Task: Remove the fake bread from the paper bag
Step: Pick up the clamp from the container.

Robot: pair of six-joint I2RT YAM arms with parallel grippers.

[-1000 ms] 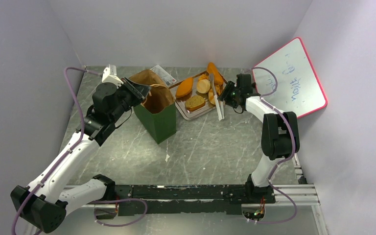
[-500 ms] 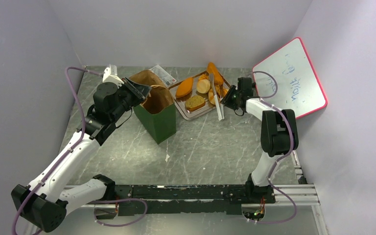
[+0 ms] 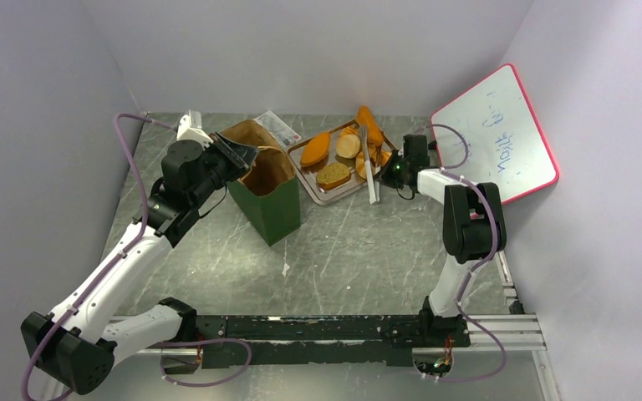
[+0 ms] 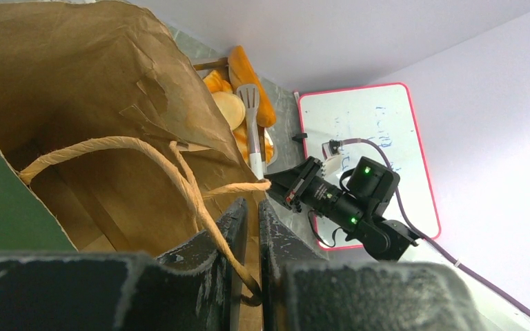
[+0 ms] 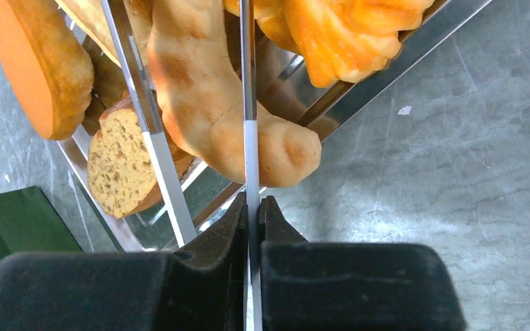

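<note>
Tongs [image 5: 153, 141] across fake bread [image 5: 203, 89] on tray [image 5: 414, 43]

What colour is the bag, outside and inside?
The bag is dark green outside and brown inside. The top view shows both best.

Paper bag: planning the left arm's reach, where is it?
Top view: the paper bag stands left of centre, between the left gripper and the tray.

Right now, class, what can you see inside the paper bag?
Inside the paper bag: bare brown walls and a tan handle loop; nothing else shows. Its floor is hidden by its own walls and the left gripper.
</note>
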